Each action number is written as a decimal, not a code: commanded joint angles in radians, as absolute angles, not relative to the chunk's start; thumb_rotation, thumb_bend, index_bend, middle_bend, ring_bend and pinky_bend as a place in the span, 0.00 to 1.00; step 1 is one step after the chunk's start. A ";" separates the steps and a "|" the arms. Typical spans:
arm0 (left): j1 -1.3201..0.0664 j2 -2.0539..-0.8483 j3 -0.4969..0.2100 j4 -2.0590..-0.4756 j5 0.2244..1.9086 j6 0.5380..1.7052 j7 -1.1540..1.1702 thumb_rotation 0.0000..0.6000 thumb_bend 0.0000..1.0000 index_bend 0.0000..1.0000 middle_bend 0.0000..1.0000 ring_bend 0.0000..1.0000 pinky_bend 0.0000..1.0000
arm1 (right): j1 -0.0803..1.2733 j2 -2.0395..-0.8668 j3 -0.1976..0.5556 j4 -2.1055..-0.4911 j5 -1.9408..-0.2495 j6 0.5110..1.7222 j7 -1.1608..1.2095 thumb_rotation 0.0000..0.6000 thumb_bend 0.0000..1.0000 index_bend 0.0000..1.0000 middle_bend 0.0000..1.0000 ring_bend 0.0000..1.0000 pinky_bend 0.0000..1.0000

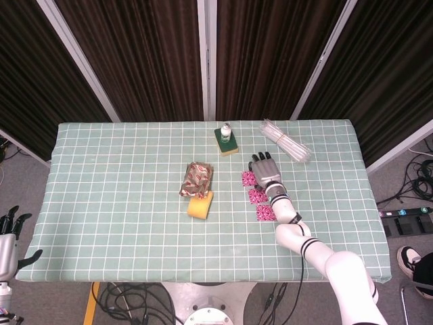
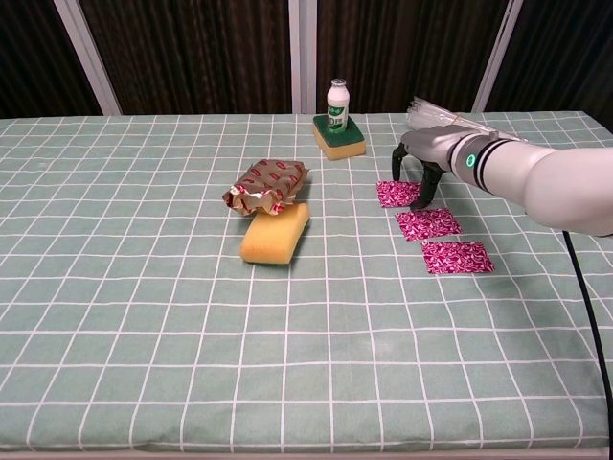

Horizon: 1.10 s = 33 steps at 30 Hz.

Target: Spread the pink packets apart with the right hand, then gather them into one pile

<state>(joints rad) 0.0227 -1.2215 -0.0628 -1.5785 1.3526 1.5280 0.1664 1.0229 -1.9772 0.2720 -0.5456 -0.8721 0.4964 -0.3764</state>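
Pressing spread fingertips on the farthest of three flat, light, probably slippery pink foil packets (image 2: pixel 398 194), the right hand (image 2: pixel 428 158) is grasping nothing, seemingly sliding it flat.

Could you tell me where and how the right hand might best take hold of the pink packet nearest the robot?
The nearest pink packet lies flat on the tablecloth, apart from the others, so there is no edge standing up to grip. The right hand would probably do best coming straight down, pressing fingertips on its middle and sliding it, or pinching its bare near edge.
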 commanded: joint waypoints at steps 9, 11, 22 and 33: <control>0.018 -1.222 -0.065 -1.577 1.356 1.526 0.167 1.00 0.12 0.27 0.18 0.15 0.17 | 0.981 -1.870 0.267 -0.710 -0.909 0.562 -0.377 1.00 0.16 0.41 0.10 0.00 0.00; 0.016 -1.223 -0.066 -1.576 1.359 1.525 0.166 1.00 0.12 0.27 0.18 0.15 0.17 | 0.961 -1.833 0.262 -0.777 -0.908 0.588 -0.386 1.00 0.16 0.41 0.10 0.00 0.00; 0.008 -1.225 -0.069 -1.569 1.364 1.518 0.158 1.00 0.12 0.27 0.18 0.15 0.17 | 0.830 -1.599 0.184 -1.211 -0.816 0.747 -0.507 1.00 0.16 0.39 0.10 0.00 0.00; -0.002 -1.232 -0.071 -1.562 1.375 1.514 0.150 1.00 0.12 0.27 0.18 0.15 0.17 | 0.754 -1.531 0.087 -1.418 -0.786 0.857 -0.560 1.00 0.16 0.39 0.10 0.00 0.00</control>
<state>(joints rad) -0.0023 -1.2317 -0.0707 -1.5623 1.3746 1.5138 0.1499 0.7604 -1.5324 0.0939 -1.4121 -0.7909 0.8522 -0.5556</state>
